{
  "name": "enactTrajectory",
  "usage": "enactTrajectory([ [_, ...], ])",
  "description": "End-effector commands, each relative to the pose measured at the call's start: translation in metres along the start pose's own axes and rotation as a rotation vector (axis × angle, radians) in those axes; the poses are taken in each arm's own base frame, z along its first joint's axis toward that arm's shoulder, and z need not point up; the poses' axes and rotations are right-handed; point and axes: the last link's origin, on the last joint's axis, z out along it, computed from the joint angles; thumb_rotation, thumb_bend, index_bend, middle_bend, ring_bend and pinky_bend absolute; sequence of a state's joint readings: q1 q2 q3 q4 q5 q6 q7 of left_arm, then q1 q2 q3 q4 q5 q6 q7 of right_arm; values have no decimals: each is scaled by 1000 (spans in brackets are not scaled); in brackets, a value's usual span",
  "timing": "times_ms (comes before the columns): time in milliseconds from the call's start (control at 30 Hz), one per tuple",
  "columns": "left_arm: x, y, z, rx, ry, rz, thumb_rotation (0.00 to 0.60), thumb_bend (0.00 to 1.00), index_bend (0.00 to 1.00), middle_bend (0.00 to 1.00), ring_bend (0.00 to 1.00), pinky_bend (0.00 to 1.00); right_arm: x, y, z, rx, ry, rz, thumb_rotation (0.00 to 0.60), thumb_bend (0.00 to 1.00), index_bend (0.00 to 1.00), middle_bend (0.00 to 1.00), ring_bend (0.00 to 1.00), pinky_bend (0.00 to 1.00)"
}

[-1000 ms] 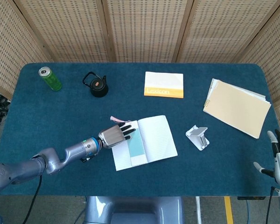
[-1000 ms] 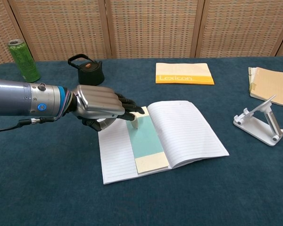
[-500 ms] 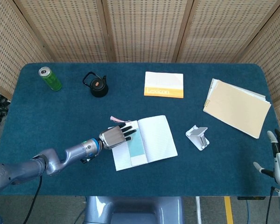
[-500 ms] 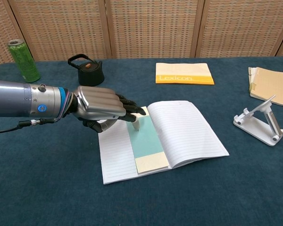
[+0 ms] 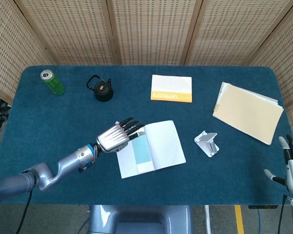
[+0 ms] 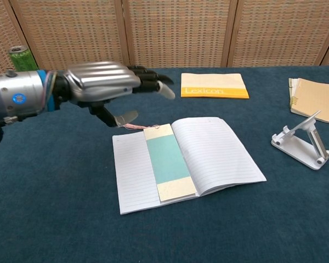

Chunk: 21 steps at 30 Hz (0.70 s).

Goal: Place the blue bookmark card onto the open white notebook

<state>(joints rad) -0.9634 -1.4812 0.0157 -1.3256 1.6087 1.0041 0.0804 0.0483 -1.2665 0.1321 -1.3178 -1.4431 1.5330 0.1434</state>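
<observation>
Bookmark [image 6: 168, 160] is seen lying flat on the open notebook [image 6: 219, 150], on the left page right beside the centre fold; its pink tassel [image 6: 132, 127] spills over the notebook's far edge onto the table [image 6: 55, 208].

Left hand [image 6: 101, 85] is raised above the table just off the notebook's far-left corner, fingers spread and extended, nothing held, no contact with bookmark or notebook. In the head view the left hand [image 5: 115, 138] overlaps the notebook's left edge.

Right hand [image 5: 292, 168] is seen only at the frame's lower-right edge, well right of the notebook, partly cut off; fingers are apart and nothing is held.

Open carpet is seen on the notebook's near side and to its left. The phone stand [image 6: 300, 141] is placed to the right of the notebook, clear of its edge. Beyond the notebook: yellow book [image 6: 214, 85], black kettle [image 5: 102, 89], green can [image 5: 52, 82]. In the chest view the kettle is hidden behind the left hand. The tan notepad [image 5: 247, 111] sits far right of the notebook, cut off in the chest view.
</observation>
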Motion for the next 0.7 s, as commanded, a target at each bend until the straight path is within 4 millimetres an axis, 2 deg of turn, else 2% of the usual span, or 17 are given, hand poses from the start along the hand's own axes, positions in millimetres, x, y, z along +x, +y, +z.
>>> enactTrajectory([
  [33,9,-6,-44,174,143,16,600,296,24,0,0,0,1,-2,-1,8,4,2,600,125,54,0,0,0],
  [100,6,-4,-64,250,182,12,600,263,5,0,0,0,2,-4,-1,16,6,5,600,125,53,0,0,0],
  [233,-8,2,-108,405,173,-78,600,260,0,0,0,0,3,-9,-3,38,10,10,600,125,53,0,0,0],
  [267,-11,5,-124,449,161,-102,600,260,0,0,0,0,3,-12,-3,49,11,12,600,125,53,0,0,0],
  [300,-17,9,-155,522,149,-120,600,260,0,0,0,0,4,-18,-5,72,14,19,600,125,52,0,0,0],
  [333,-18,14,-172,544,156,-116,600,260,0,0,0,0,5,-21,-6,81,15,22,600,125,52,0,0,0],
  [533,-24,24,-219,629,154,-148,600,260,0,0,0,0,9,-32,-11,126,25,29,600,125,50,0,0,0],
  [700,-27,26,-236,664,148,-151,600,260,0,0,0,0,11,-36,-15,141,27,22,600,125,47,0,0,0],
])
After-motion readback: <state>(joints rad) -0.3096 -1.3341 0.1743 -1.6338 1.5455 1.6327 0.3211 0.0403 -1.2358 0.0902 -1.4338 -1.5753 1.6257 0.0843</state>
